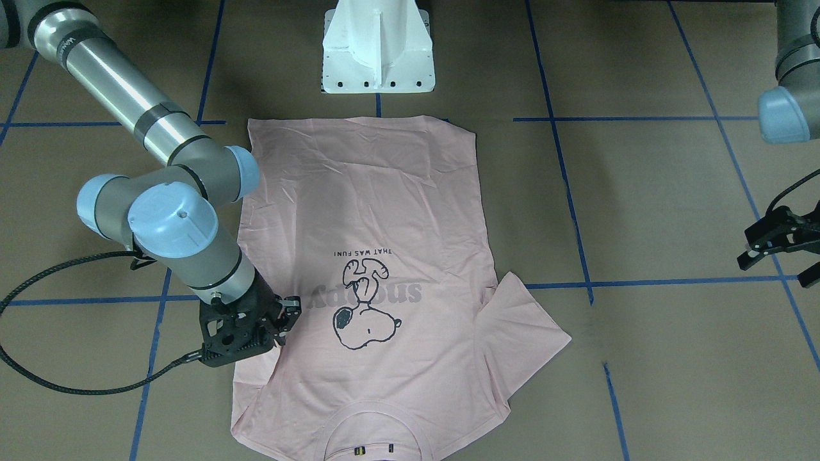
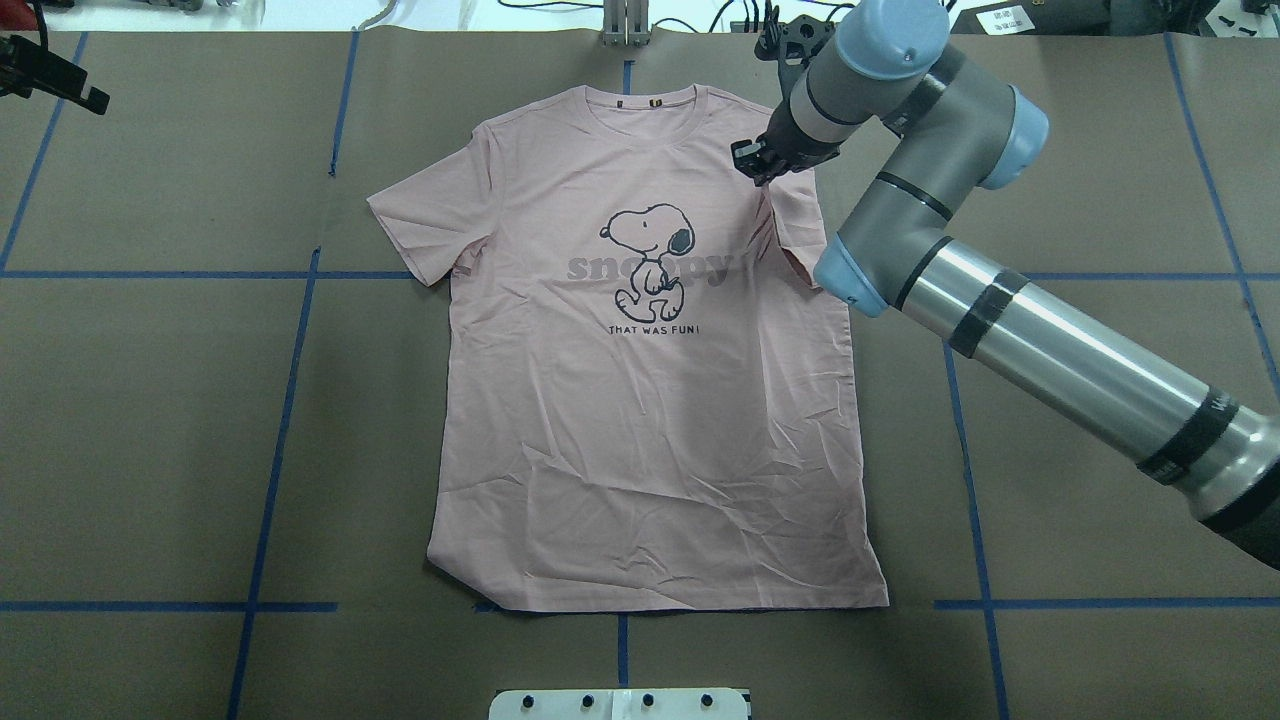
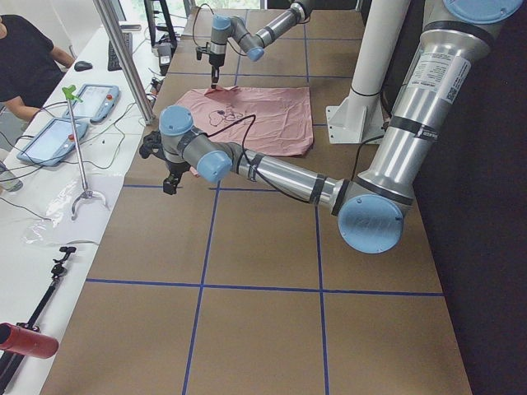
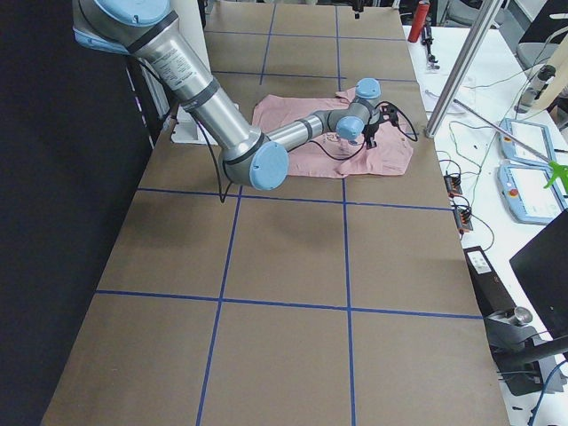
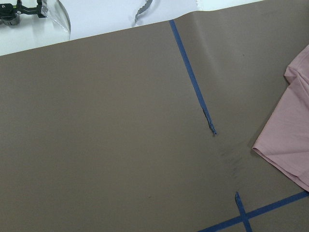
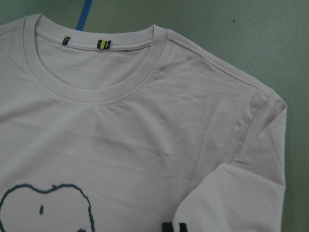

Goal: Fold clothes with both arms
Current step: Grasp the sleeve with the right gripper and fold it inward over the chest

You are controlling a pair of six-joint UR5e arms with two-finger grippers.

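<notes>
The pale pink T-shirt (image 1: 384,211) (image 2: 650,430) lies flat on the brown table, print side up, with its collar (image 6: 96,92) at the far edge. Its sleeve (image 2: 795,220) (image 6: 231,203) on my right side is folded in over the body. The other sleeve (image 2: 425,215) is spread out flat. My right gripper (image 1: 288,318) (image 2: 755,162) hovers over the right shoulder, nearly closed, with a bit of the shirt between its fingers. My left gripper (image 1: 772,256) (image 2: 60,85) is open, far out to the left of the shirt. The left wrist view catches only the sleeve edge (image 5: 289,145).
The white pedestal base (image 1: 378,57) (image 2: 620,705) stands at the near edge behind the shirt's hem. Blue tape lines (image 2: 290,400) cross the table. A side bench with tablets (image 3: 58,136), a metal pole (image 3: 123,58) and a person (image 3: 25,58) runs along the far side.
</notes>
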